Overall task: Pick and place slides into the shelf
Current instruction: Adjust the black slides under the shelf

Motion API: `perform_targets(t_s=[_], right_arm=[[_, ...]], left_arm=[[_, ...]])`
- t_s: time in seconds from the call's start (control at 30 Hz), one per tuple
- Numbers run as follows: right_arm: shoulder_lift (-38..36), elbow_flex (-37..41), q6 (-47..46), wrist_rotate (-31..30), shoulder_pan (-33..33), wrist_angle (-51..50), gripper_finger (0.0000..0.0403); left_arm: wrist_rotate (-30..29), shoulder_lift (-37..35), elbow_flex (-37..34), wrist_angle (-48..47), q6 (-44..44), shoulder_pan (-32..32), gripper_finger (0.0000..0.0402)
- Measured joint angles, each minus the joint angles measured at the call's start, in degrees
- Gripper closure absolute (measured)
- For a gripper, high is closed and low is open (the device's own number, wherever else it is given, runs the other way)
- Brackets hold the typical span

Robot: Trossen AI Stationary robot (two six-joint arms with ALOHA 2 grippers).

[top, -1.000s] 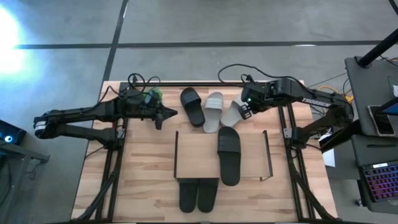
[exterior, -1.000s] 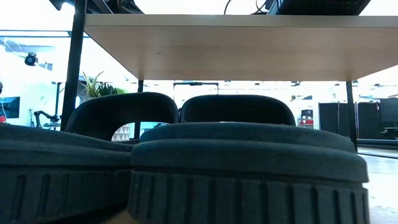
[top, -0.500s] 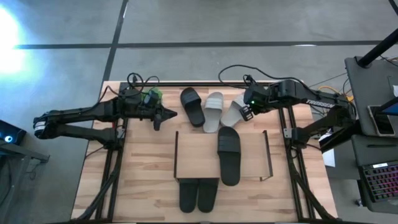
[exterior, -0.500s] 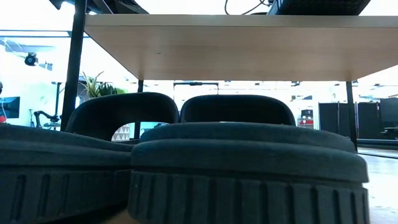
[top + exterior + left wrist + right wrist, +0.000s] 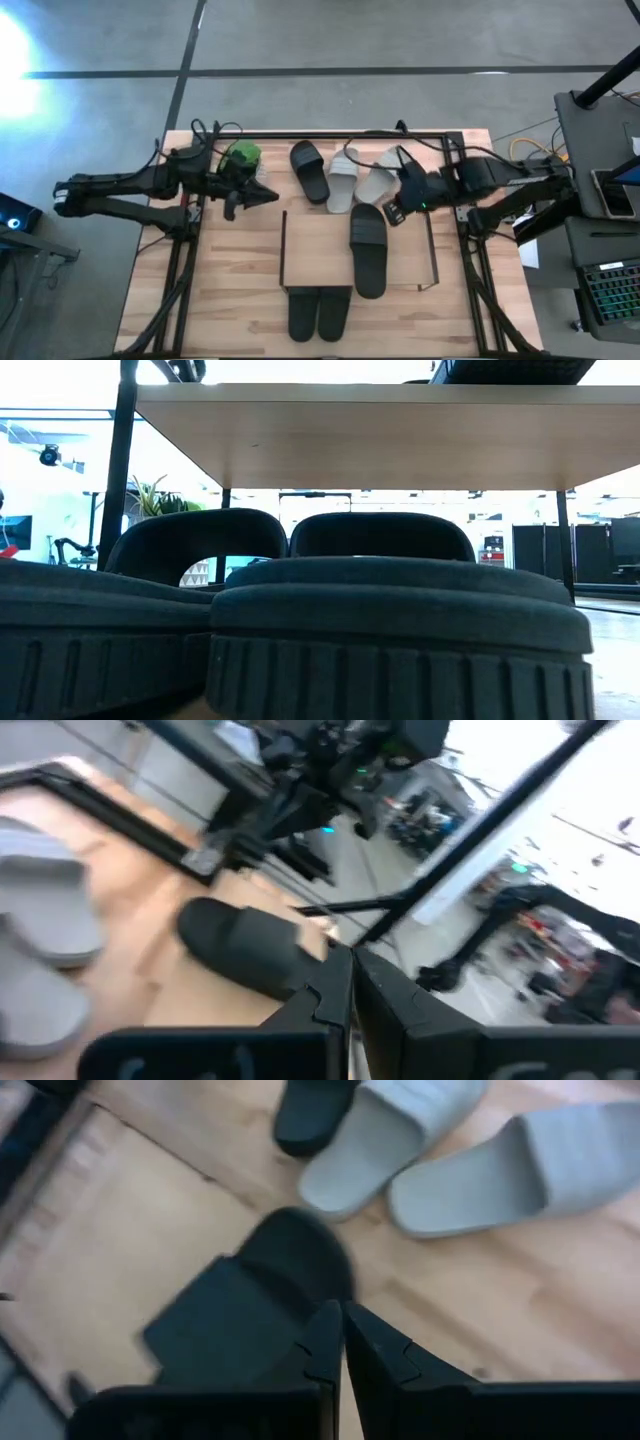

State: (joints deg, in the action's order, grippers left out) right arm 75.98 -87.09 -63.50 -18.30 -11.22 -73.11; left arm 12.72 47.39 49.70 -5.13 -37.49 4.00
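While both arms hang over the far half of the table [image 5: 240,300], the stock reads as follows.

Shelf [image 5: 315,245]: low rack, light plank top, thin black side frames, standing at the table's middle toward the near edge. In the low view its plank [image 5: 360,435] spans the picture overhead.

Slides, six in all:
- one black slide [image 5: 368,248] lying lengthwise on the shelf top, right of centre, its near end overhanging the plank's front edge;
- a black pair [image 5: 319,312] side by side on the table at the shelf's near side, partly under the plank (the low view shows them close up, filling its lower half [image 5: 400,640]);
- one black slide [image 5: 310,170] on the table beyond the shelf, tilted;
- two light grey slides [image 5: 343,178] and [image 5: 378,178] just to its right, the three fanned close together.

Left gripper [image 5: 268,194]: fingers pressed together, holding nothing, above the table left of the far black slide and apart from it.

Right gripper [image 5: 394,214]: fingers likewise pressed together and empty, just beside the far end of the black slide on the shelf, near the rightmost grey slide; whether it touches either cannot be told.

Other: a small green plant [image 5: 241,153] near the table's far edge, behind the left arm.
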Motion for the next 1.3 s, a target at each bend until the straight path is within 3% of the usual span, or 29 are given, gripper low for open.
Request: perform_targets(t_s=[0.27, 0.4, 0.6, 0.73, 1.1, 1.3], right_arm=[[0.9, -0.3, -17.7, -9.8, -14.5, 4.3, 0.0392], [2.5, -0.3, -22.3, -10.1, -21.1, 5.8, 0.0392], [5.6, -0.3, -29.0, -10.2, -32.8, 8.5, 0.0392], [8.9, -0.3, -34.5, -11.7, -40.2, 8.6, 0.0392], [16.1, -0.3, -48.3, -13.3, -47.2, 6.2, 0.0392], [17.2, -0.3, -56.1, -13.5, -48.6, 5.2, 0.0392]], left_arm=[[0.0, -0.2, 0.2, -0.1, -8.7, -9.5, 0.0402], [-8.1, 1.9, 0.2, 0.2, -12.6, -21.5, 0.0402], [-28.6, 8.2, 1.2, 2.8, -16.8, -40.1, 0.0402], [-32.5, 14.9, 2.0, 12.7, -16.7, -48.2, 0.0402], [-32.6, 34.0, 7.6, 16.2, -22.4, -53.1, 0.0402], [-32.2, 42.6, 10.7, 9.9, -27.9, -55.0, 0.0402]])
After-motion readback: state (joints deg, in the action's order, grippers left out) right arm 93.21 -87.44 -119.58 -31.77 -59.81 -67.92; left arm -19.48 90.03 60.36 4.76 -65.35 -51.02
